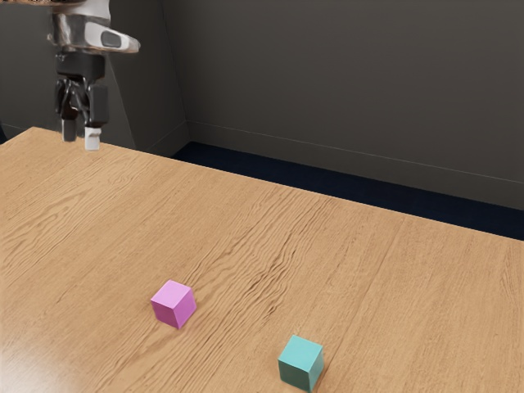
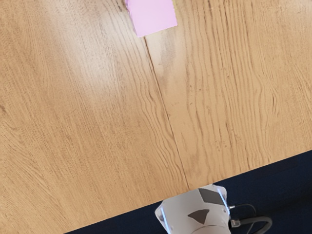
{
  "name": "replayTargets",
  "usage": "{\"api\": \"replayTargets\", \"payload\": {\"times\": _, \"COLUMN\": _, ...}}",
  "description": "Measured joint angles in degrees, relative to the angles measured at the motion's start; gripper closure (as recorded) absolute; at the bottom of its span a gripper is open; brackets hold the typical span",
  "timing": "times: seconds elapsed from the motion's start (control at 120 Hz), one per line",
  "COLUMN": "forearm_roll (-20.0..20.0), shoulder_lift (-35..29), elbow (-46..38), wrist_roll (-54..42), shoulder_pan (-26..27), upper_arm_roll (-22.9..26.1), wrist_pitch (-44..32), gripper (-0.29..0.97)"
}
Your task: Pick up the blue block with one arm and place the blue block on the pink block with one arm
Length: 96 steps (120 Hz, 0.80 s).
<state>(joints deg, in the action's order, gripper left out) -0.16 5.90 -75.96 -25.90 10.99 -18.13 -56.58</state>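
The tool point(image 1: 81, 135) is hanging empty, fingers point(image 1: 92, 139) apart, over the bench's point(image 1: 344, 262) far edge, well apart from the blue block point(image 1: 300, 363) sitting near the front edge, and in crossing it is risking knocking the pink block point(image 1: 173, 303) lying roughly between them.

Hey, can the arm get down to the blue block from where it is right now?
Probably yes. The tool hangs open above the far edge of the table, holding nothing. The blue block sits on bare wood, apart from the pink block, so nothing seems to block an approach from above.
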Motion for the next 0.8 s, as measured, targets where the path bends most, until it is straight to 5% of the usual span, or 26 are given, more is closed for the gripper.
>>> {"api": "replayTargets", "payload": {"times": 0.25, "forearm_roll": -0.06, "shoulder_lift": 0.02, "elbow": -0.27, "wrist_roll": -13.68, "shoulder_pan": 0.51, "upper_arm_roll": -0.07, "wrist_pitch": -11.93, "gripper": 0.00}}
{"api": "replayTargets", "payload": {"times": 0.617, "forearm_roll": -0.88, "shoulder_lift": -4.79, "elbow": 5.88, "wrist_roll": -26.01, "shoulder_pan": -0.34, "upper_arm_roll": 3.63, "wrist_pitch": -15.72, "gripper": 0.00}}
{"api": "replayTargets", "payload": {"times": 0.8, "forearm_roll": -0.95, "shoulder_lift": -3.02, "elbow": -0.16, "wrist_roll": -28.20, "shoulder_pan": 0.79, "upper_arm_roll": 6.49, "wrist_pitch": -19.12, "gripper": 0.00}}
